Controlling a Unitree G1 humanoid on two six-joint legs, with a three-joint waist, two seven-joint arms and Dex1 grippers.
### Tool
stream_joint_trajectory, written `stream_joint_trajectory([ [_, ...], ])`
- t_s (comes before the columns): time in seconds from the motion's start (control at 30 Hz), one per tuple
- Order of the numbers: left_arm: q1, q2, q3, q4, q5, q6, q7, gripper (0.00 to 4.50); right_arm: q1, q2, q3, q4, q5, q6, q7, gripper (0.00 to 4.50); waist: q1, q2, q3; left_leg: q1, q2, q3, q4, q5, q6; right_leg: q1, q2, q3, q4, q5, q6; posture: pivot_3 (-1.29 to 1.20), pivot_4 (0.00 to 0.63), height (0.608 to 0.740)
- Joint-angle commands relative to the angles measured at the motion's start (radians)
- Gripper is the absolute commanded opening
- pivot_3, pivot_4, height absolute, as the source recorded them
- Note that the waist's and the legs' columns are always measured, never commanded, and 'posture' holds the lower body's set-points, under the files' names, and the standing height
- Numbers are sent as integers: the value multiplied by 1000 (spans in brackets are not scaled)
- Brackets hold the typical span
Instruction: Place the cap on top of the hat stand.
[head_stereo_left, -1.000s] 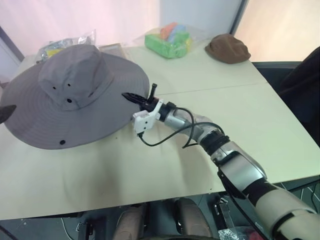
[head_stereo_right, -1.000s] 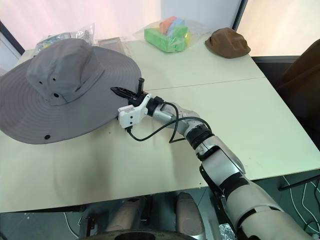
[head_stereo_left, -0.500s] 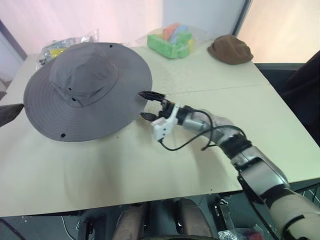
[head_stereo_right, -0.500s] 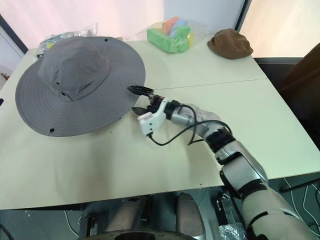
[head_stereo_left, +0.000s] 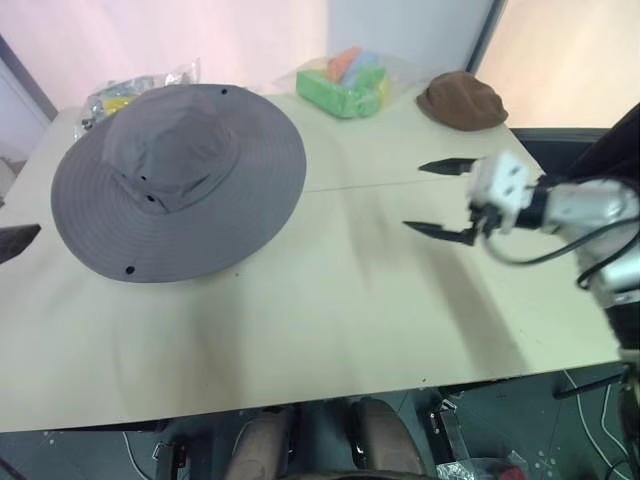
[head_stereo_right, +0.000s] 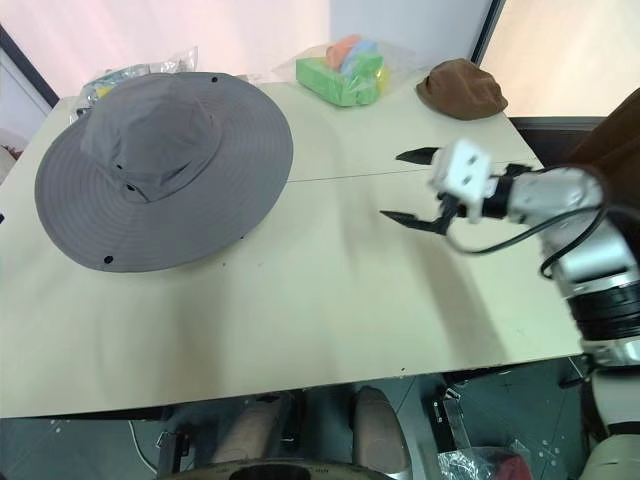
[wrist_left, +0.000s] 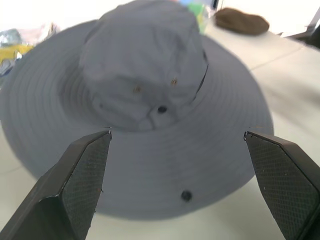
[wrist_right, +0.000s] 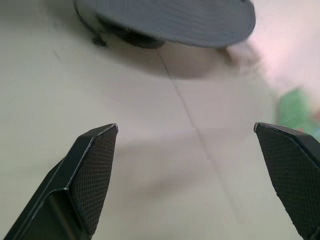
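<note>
Judging progress, we read the placing as done: the grey wide-brimmed sun hat (head_stereo_left: 178, 180) sits level, brim held off the cream table (head_stereo_left: 330, 300), and the right wrist view shows a dark base beneath it, likely the hat stand (wrist_right: 131, 39), otherwise hidden. Our right gripper (head_stereo_left: 437, 198) hangs well apart from the hat over bare tabletop, fingers spread wide, empty. Our left gripper (wrist_left: 185, 185) faces the crown, also spread wide and holding nothing. Little looks left beyond pulling both arms clear.
</note>
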Motion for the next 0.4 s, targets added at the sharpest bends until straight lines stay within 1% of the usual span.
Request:
stream_joint_trajectory([
  [0.03,28,-4,61,0,24,-36,-34,4500,-134,-17,-77,57,113,211,99,4464,-1,0,0,0,0,1,0,-1,-1,0,0,0,0,0,0,0,150,735],
  [0.1,41,-10,79,-1,23,-37,-41,4500,-230,-28,-78,153,112,320,153,4464,1,1,1,0,2,3,0,-3,-2,0,0,0,-2,0,-1,0,150,735],
  [0.17,44,-14,87,-5,22,-44,-45,4500,-274,-19,-83,192,102,347,195,4464,3,1,1,-1,3,4,0,-4,-3,0,0,0,-5,0,-1,0,150,735],
  [0.3,39,-16,89,-15,20,-38,-40,4500,-324,24,-97,223,83,382,203,4464,6,1,1,-2,3,6,0,-7,1,1,0,0,-10,0,0,0,150,735],
  [0.4,57,-12,92,-14,39,-55,-57,4500,-314,50,-113,204,73,386,188,4464,6,1,1,-2,3,8,0,-8,2,0,0,2,-10,1,1,0,150,735],
])
